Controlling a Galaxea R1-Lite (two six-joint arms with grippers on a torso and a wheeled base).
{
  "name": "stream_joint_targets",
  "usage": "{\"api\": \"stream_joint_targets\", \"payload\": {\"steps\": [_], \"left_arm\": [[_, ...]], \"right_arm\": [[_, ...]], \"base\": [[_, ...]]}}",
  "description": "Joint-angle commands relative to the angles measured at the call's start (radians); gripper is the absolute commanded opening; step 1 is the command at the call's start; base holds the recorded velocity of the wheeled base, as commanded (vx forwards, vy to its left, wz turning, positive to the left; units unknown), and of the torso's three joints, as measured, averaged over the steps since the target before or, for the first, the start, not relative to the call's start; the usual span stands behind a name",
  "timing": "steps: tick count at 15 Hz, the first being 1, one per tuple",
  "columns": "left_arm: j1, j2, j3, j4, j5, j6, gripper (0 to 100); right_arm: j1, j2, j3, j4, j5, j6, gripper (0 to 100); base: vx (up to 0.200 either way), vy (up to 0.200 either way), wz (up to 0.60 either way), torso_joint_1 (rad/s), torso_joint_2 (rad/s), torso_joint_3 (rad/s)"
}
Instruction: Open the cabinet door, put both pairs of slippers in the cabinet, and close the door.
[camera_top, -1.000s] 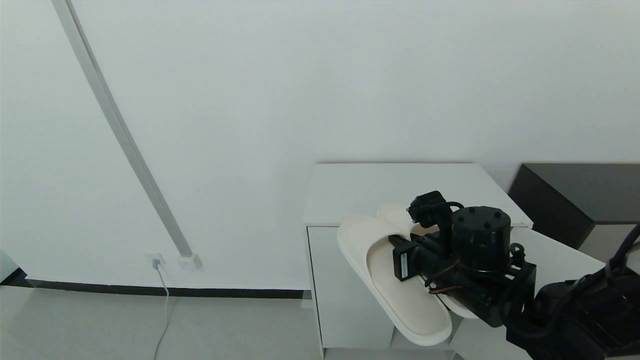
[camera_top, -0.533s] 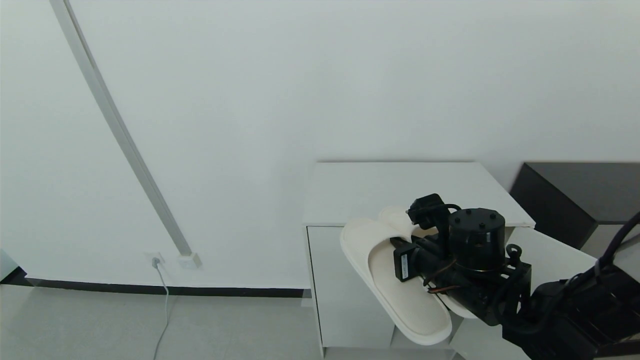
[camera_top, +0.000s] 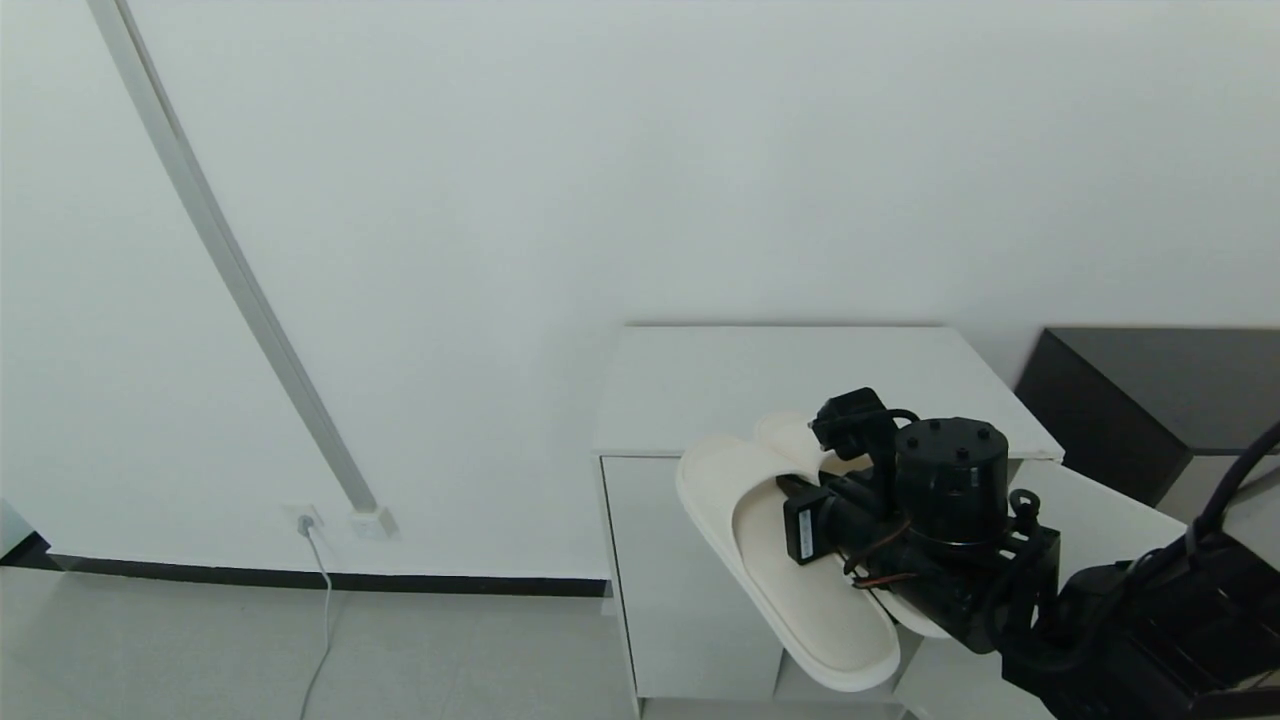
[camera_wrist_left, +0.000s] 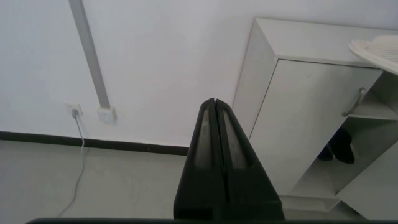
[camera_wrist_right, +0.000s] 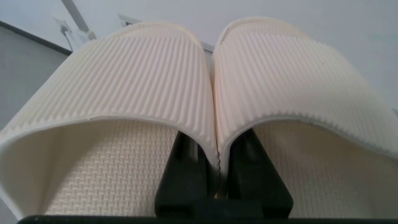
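My right gripper (camera_top: 806, 487) is shut on a pair of cream slippers (camera_top: 790, 580), pinching the inner edges of both straps (camera_wrist_right: 211, 93) together between its fingers (camera_wrist_right: 186, 168). The pair hangs tilted in front of the white cabinet (camera_top: 780, 380), toes toward its top front edge. The cabinet's right door (camera_top: 1100, 510) stands open beside my arm. In the left wrist view the left door (camera_wrist_left: 305, 124) is closed, a shelf shows in the opening, and a dark pair of shoes (camera_wrist_left: 339, 146) sits inside. My left gripper (camera_wrist_left: 214, 109) is shut on nothing, out to the cabinet's left.
A dark cabinet (camera_top: 1150, 390) stands right of the white one. A grey conduit (camera_top: 230, 270) runs down the wall to a socket with a cable (camera_top: 318, 590). Open floor lies to the cabinet's left.
The whole head picture has slid slightly left, so the camera moved. The right gripper holds the slippers in about the same spot before the cabinet.
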Motion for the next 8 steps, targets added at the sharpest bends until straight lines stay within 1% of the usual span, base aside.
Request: {"api": "stream_joint_targets", "payload": {"steps": [1, 8], "left_arm": [[-0.002, 0.001, 0.000, 0.000, 0.001, -0.001, 0], [0.000, 0.001, 0.000, 0.000, -0.001, -0.001, 0]], "right_arm": [[0.002, 0.003, 0.001, -0.001, 0.000, 0.001, 0], [0.007, 0.001, 0.008, -0.017, 0.000, -0.002, 0]], "base": [[0.000, -0.200, 0.00, 0.007, 0.01, 0.002], [0.000, -0.200, 0.00, 0.002, 0.00, 0.002]]}}
